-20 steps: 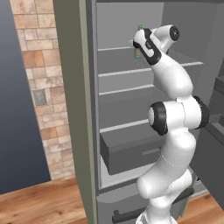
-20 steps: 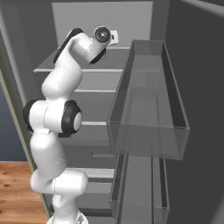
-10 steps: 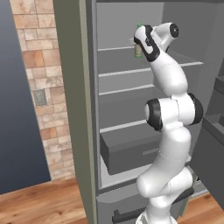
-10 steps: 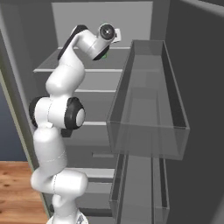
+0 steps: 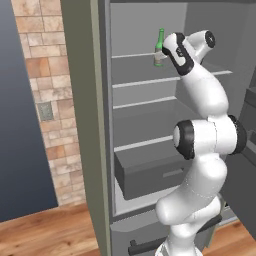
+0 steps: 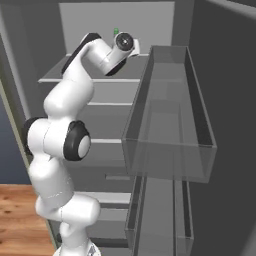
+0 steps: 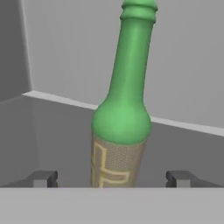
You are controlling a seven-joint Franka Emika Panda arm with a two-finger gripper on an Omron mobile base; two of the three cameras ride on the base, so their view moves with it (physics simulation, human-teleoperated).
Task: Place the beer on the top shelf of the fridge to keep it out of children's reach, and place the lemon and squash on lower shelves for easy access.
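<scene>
Hand view shows the beer [image 7: 120, 127] standing on the top shelf [image 7: 61, 135] of the fridge [image 5: 145, 100], leaning slightly. The pincer [image 7: 111, 178] is spread wide, a fingertip either side of the bottle and clear of it, gripping nothing.

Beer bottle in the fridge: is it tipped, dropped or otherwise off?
Nothing stands out. The beer stands roughly upright on the top shelf of the fridge, between the open fingers of the gripper, untouched.

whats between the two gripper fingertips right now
The beer stands between the fingertips, a clear gap showing on each side in the hand view.
</scene>
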